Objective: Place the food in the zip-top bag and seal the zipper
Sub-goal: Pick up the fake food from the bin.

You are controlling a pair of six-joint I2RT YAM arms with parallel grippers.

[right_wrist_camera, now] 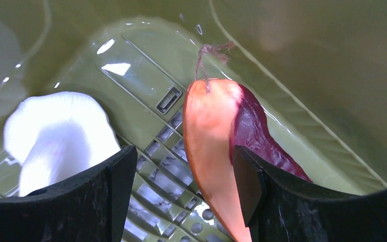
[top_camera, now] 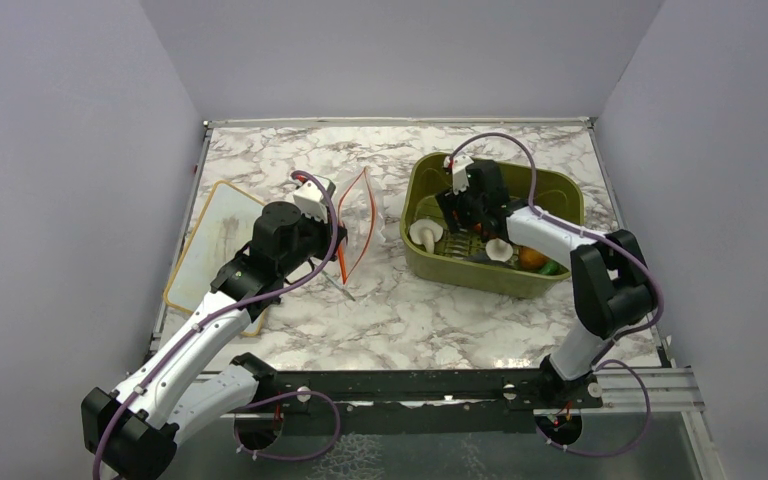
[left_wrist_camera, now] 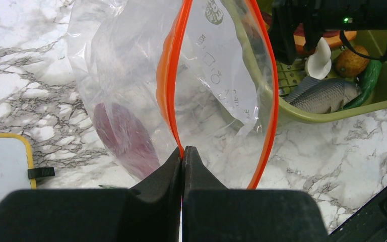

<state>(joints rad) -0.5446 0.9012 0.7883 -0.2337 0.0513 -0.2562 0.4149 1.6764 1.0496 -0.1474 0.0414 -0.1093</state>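
On the left side of the marble table [top_camera: 410,310], your left gripper [left_wrist_camera: 182,154] has its jaws pressed together on the zipper [left_wrist_camera: 167,85], pinching the red-orange strip partway along one side of the mouth. The zip-top bag [left_wrist_camera: 131,75] hangs from that pinch with its mouth spread wide, the two sides of the strip bowing apart. A dark red-purple piece [left_wrist_camera: 126,138] lies inside the bag, low against the clear plastic. Just beside the bag on its outer side sits a tan-rimmed white board [top_camera: 215,235].

Over on the right, your right gripper [right_wrist_camera: 181,171] is down inside the olive-green tub [top_camera: 550,180] with its jaws standing apart. Between them rests the orange crescent slice [right_wrist_camera: 209,141], a separate purple piece beside it close against one finger; you cannot tell from the wrist view whether it touches. A white mushroom [right_wrist_camera: 55,131] lies on the tub floor just outside the other finger. Elsewhere in the tub you can see a grey fish [left_wrist_camera: 322,96], a small round orange piece [left_wrist_camera: 351,60] and a green bit [left_wrist_camera: 365,83].
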